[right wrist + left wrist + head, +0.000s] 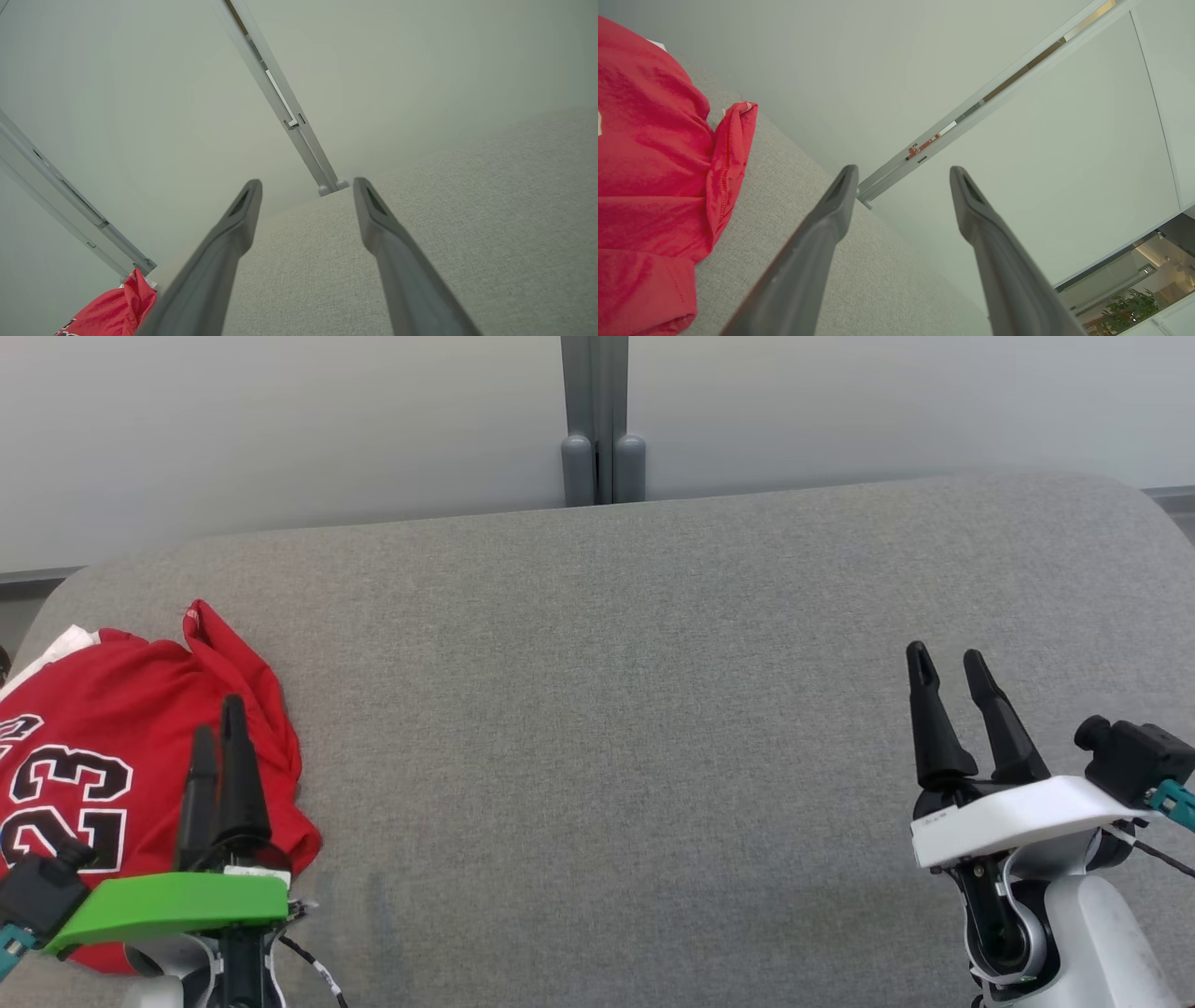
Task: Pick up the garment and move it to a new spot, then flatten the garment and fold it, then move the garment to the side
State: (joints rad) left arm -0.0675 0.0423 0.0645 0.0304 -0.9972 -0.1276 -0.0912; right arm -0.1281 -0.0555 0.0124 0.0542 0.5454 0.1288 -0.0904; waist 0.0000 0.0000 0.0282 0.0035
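Note:
The garment (pixel 103 728) is a red jersey with a white and black "23", lying crumpled at the far left of the grey padded surface (pixel 607 709). My left gripper (pixel 217 719) hovers over the garment's right edge, open, with nothing between its fingers. In the left wrist view the garment (pixel 649 177) lies to the left of the open left gripper (pixel 903 175). My right gripper (pixel 948 658) stands open at the right over bare surface, far from the garment. The right wrist view shows the open right gripper (pixel 307 184) and a corner of the garment (pixel 112 310) at lower left.
A pale wall with a grey vertical post (pixel 602 420) runs behind the surface's far edge. The surface's left edge passes close by the garment. Bare grey padding stretches across the middle and the right.

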